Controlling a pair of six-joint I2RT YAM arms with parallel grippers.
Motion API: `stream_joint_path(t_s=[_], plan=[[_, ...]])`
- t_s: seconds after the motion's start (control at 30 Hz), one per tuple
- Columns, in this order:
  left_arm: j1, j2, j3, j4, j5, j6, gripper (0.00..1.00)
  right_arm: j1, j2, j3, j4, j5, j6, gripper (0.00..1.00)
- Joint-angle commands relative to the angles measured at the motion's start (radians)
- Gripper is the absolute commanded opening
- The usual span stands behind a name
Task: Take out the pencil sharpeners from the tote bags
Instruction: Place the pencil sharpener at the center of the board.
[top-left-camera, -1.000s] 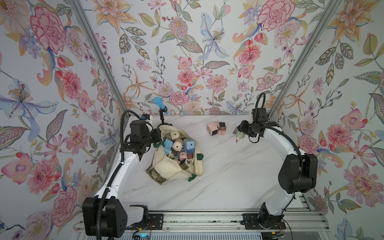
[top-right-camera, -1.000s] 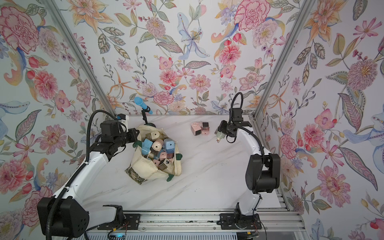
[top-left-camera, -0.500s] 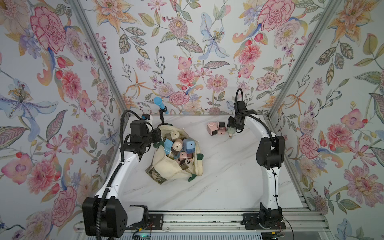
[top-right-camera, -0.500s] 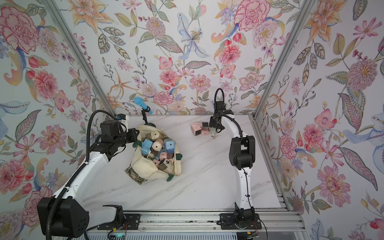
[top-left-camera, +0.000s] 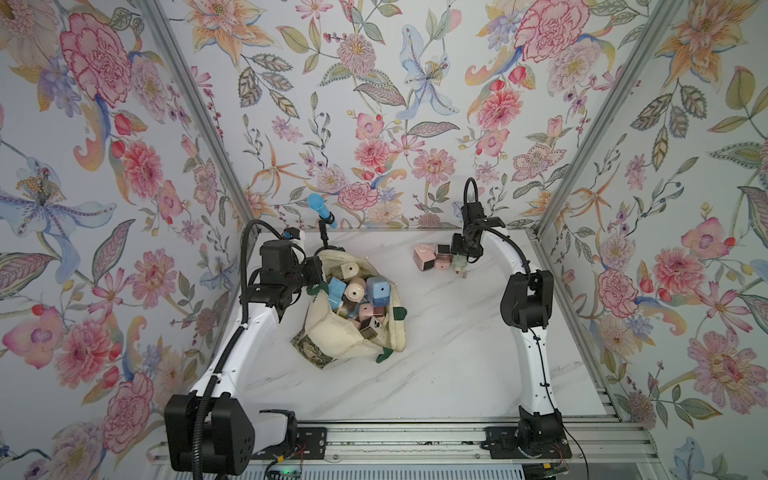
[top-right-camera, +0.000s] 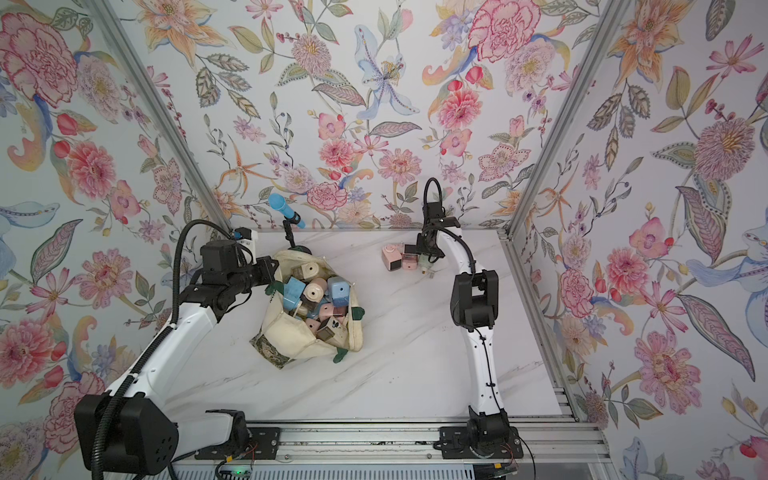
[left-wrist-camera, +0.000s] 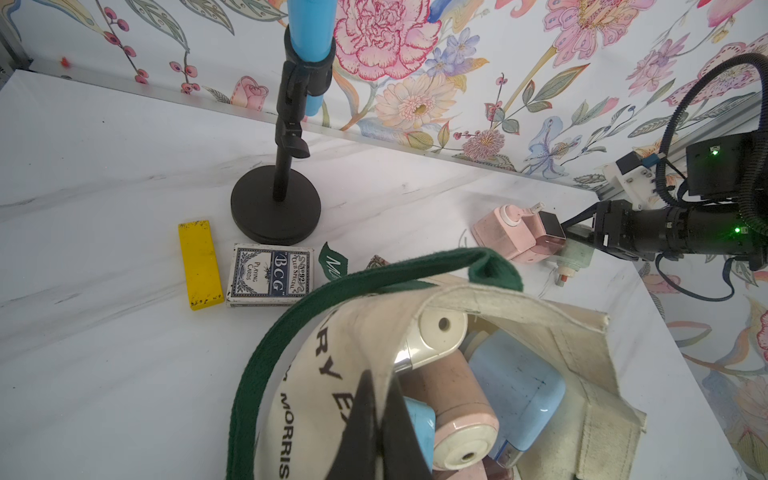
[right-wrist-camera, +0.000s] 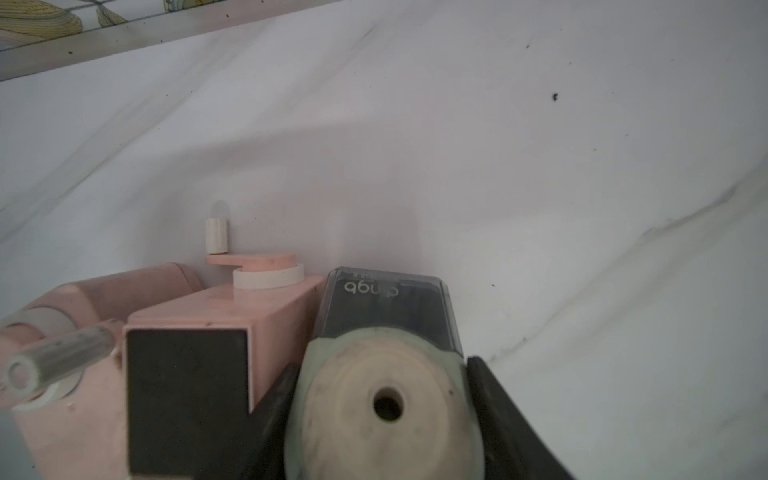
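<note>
Currently the left gripper (top-left-camera: 318, 272) is clamped fully shut on the rim of the tote (top-left-camera: 332, 340), on the side nearest the left arm. In the left wrist view its dark fingers (left-wrist-camera: 365, 415) pinch the cream canvas just beside the green handle (left-wrist-camera: 374, 278). The tote lies slumped on the table (top-left-camera: 436, 374), left of centre, with its mouth gaping upward. A heap of sharpeners (top-left-camera: 377, 289) fills it: blue, cream and pink ones, some with dark faces. Well apart from it, near the back wall on the right, two pink sharpeners (top-left-camera: 424, 257) sit touching each other. The green sharpener (top-left-camera: 459, 262) is just beside them, against the nearer one. The right gripper (top-left-camera: 458, 257) has hold of this green sharpener. In the right wrist view the jaws stand roughly half open, with one black finger (right-wrist-camera: 490, 395) against each flank of the green body (right-wrist-camera: 382, 415), and the cream face with the pencil hole is turned toward the camera. The piece is low at the marble, but I cannot tell whether it bears on it. Behind the tote stands a blue mic (top-left-camera: 319, 208) on a black stand, and a yellow bar (left-wrist-camera: 199, 264) and a card deck (left-wrist-camera: 270, 280) lie side by side near the stand's base.
</note>
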Motion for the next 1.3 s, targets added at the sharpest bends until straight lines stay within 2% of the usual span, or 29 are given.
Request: stream_joint_path(t_s=[0.0, 0.13, 0.2, 0.27, 0.53, 0.73, 0.83, 0.97, 1.1, 1.2, 1.27], plan=[[-0.003, -0.026, 0.01, 0.007, -0.006, 0.016, 0.0, 0.0, 0.025, 0.032, -0.032, -0.005, -0.005, 0.67], [-0.002, -0.025, 0.009, 0.007, -0.007, 0.016, 0.0, 0.001, 0.012, 0.03, -0.032, -0.002, -0.006, 0.75], [-0.003, -0.026, 0.01, 0.007, -0.007, 0.016, 0.0, -0.001, -0.007, 0.026, -0.032, 0.001, -0.004, 0.86], [-0.002, -0.027, 0.01, 0.008, -0.007, 0.016, 0.0, 0.0, -0.027, 0.02, -0.032, 0.004, -0.002, 0.9], [-0.004, -0.026, 0.009, 0.007, -0.008, 0.018, 0.0, 0.034, -0.154, -0.026, -0.03, 0.042, -0.001, 0.93], [-0.003, -0.029, 0.007, 0.006, -0.008, 0.019, 0.0, 0.133, -0.323, -0.082, -0.023, 0.177, -0.045, 1.0], [-0.001, -0.027, 0.007, 0.007, -0.009, 0.019, 0.0, 0.193, -0.44, -0.205, 0.051, 0.295, -0.056, 1.0], [-0.002, -0.027, 0.006, 0.008, -0.008, 0.019, 0.0, 0.191, -0.661, -0.532, 0.303, 0.161, 0.022, 1.0], [-0.004, -0.026, 0.006, 0.008, -0.009, 0.019, 0.0, 0.14, -0.889, -0.92, 0.702, -0.216, 0.056, 1.0], [-0.003, -0.024, 0.005, 0.008, -0.01, 0.02, 0.0, 0.171, -0.975, -1.04, 0.769, -0.234, 0.074, 0.99], [-0.004, -0.02, 0.011, 0.005, -0.005, 0.02, 0.0, 0.23, -1.0, -1.08, 0.764, -0.234, 0.058, 0.9]])
